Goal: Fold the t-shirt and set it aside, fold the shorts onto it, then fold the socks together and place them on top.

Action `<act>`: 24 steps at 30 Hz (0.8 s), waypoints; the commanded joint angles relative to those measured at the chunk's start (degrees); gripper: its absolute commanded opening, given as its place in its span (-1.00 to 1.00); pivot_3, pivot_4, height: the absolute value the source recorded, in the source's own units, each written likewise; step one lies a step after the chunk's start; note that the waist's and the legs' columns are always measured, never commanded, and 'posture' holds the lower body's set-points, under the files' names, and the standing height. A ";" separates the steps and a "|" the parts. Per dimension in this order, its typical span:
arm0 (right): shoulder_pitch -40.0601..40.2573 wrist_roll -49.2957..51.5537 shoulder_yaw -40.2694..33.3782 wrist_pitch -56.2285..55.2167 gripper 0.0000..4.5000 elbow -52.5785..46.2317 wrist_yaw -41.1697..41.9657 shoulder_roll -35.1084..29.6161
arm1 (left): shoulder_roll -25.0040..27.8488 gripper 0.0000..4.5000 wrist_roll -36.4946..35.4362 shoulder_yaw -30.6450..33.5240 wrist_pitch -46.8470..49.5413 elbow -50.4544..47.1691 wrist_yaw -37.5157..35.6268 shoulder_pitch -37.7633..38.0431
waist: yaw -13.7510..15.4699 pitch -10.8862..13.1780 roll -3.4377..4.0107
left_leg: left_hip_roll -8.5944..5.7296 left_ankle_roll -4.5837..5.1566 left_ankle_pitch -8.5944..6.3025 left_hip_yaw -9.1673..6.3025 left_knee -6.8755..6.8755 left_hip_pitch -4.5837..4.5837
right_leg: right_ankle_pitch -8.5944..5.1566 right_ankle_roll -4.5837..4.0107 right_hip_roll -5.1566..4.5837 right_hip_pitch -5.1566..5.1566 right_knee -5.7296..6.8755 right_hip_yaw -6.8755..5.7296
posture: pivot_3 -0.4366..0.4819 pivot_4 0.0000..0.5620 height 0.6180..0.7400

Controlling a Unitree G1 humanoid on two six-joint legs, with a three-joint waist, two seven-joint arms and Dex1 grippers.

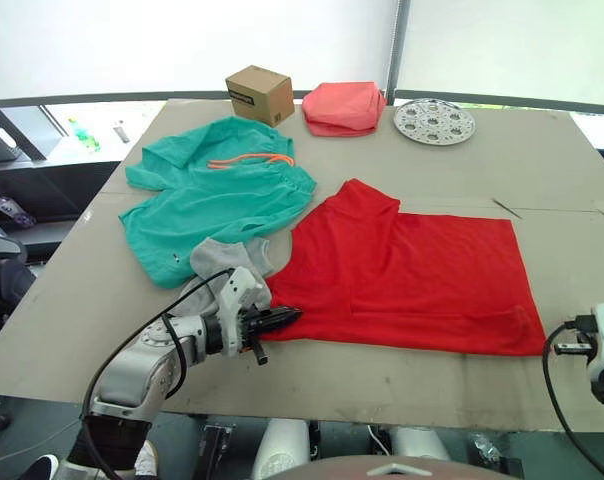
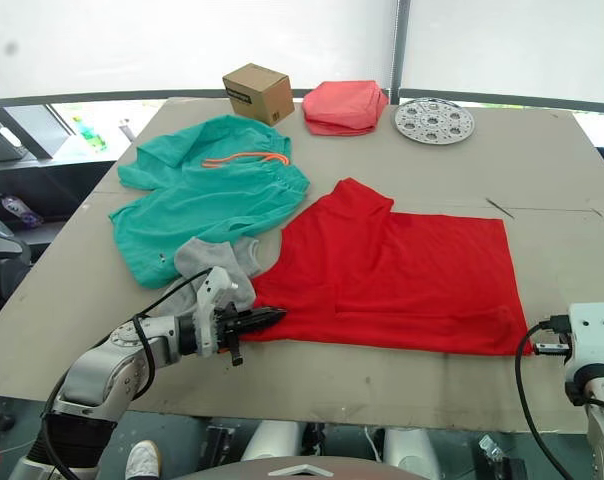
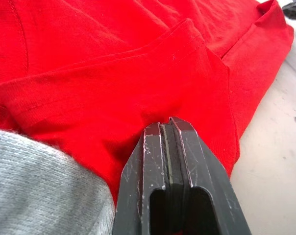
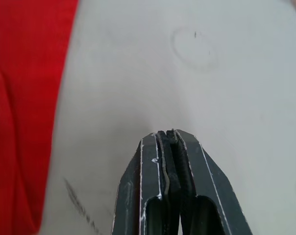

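Note:
The red t-shirt [image 1: 412, 270] lies spread on the table, partly folded, with one sleeve pointing to the far side. To its left, the teal shorts [image 1: 217, 195] with an orange drawstring lie flat. The grey socks [image 1: 227, 262] sit between the two, overlapping the shorts' near edge. My left gripper [image 3: 166, 122] is shut, its tips resting on the shirt's near left corner beside the socks [image 3: 40, 186]. My right gripper [image 4: 167, 133] is shut over bare table, just off the shirt's near right corner [image 4: 20, 98].
A small cardboard box [image 1: 260, 93], a folded salmon-pink cloth [image 1: 344, 107] and a round perforated metal disc [image 1: 434, 121] stand along the far edge of the table [image 1: 542, 160]. Bare tabletop lies to the right and in front of the shirt.

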 commanded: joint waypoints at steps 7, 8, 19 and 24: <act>-0.67 7.70 9.88 1.19 -1.00 -5.59 10.08 -2.25 | -0.45 -0.99 2.21 0.17 0.41 0.40 3.32 1.38 | 0.07 0.00 -0.19 | 0.01 0.01 -0.01 -0.01 0.03 -0.03 | -0.12 0.22 0.01 0.02 -0.09 0.01 | -0.05 -0.47 1.00; -0.73 6.95 10.45 1.32 -1.00 -4.92 9.54 -2.38 | -0.49 -0.99 2.28 0.14 0.31 0.20 3.43 1.53 | 0.09 0.01 -0.23 | 0.00 0.01 -0.01 0.00 0.04 -0.04 | -0.12 0.22 0.00 0.02 -0.11 0.01 | -0.05 -0.47 1.00; -0.02 2.26 3.78 -1.49 -1.00 -2.22 4.91 -2.52 | -1.07 -0.99 0.88 2.17 -1.06 0.09 4.45 4.32 | 0.23 -0.11 -0.38 | 0.02 -0.01 -0.02 -0.03 0.02 -0.06 | -0.01 0.01 -0.05 0.00 -0.17 0.00 | -0.05 -0.47 1.00; -5.02 10.80 3.67 1.17 -0.48 -8.24 8.63 -0.38 | -4.40 -1.00 -9.44 10.66 1.73 -1.72 5.08 2.16 | -0.89 0.28 -0.17 | 0.04 -0.01 -0.02 -0.03 -0.06 -0.08 | -0.11 0.21 -0.04 -0.07 -0.16 0.00 | -0.05 -0.47 1.00</act>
